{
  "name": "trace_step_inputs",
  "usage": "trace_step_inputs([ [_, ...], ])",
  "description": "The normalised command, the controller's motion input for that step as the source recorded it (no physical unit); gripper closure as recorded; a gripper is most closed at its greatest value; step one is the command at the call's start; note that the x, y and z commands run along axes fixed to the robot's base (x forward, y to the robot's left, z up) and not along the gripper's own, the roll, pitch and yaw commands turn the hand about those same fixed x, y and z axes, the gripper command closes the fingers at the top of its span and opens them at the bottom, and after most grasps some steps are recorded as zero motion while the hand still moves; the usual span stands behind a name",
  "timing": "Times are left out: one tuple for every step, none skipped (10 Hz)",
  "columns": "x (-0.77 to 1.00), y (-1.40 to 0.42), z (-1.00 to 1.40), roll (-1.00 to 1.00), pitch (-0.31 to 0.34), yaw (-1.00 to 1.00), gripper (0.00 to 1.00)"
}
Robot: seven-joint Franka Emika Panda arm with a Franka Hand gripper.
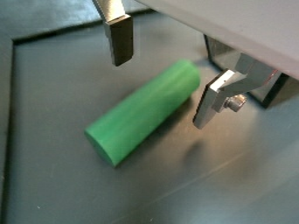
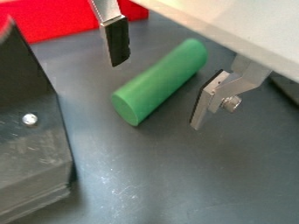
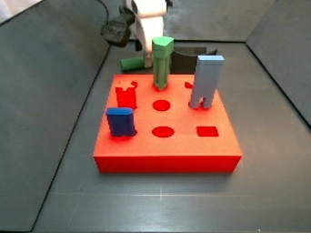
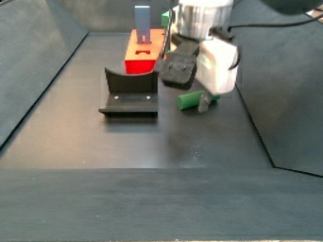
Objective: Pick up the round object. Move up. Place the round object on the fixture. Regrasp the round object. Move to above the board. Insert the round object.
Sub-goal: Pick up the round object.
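Both wrist views show the gripper [image 1: 162, 77] low over the dark floor with its jaws spread apart and holding nothing. The round object [image 1: 145, 111] lies flat on the floor in the gap between the two fingers [image 2: 117, 39], touching neither. Its long axis runs aslant to the line between the fingertips, one round end pointing out towards the camera and the far end reaching under the gripper body. In a wrist view the fixture [image 2: 28, 131] stands near the gripper on one side, apart from the peg, and the board [image 2: 59, 17] lies beyond the fingers. In a side view the round object [image 4: 192, 101] shows just below the gripper [image 4: 198, 95], beside the fixture [image 4: 128, 93].
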Motion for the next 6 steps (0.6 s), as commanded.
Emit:
trace_step_inputs([
  [0.0,0.05,-0.39,-0.31,0.071,-0.21,0.0],
  [-0.07,0.08,-0.29,-0.37,0.0,-0.16,0.0],
  [-0.13,0.06,-0.25,-0.31,-0.031,-0.1,0.0],
  [-0.02,0.04,-0.12,-0.07,-0.164,0.2,0.0],
  [-0.01,0.0,0.0,0.02,0.0,0.0,0.0],
  [0.0,0.0,0.0,0.0,0.0,0.0,0.0],
])
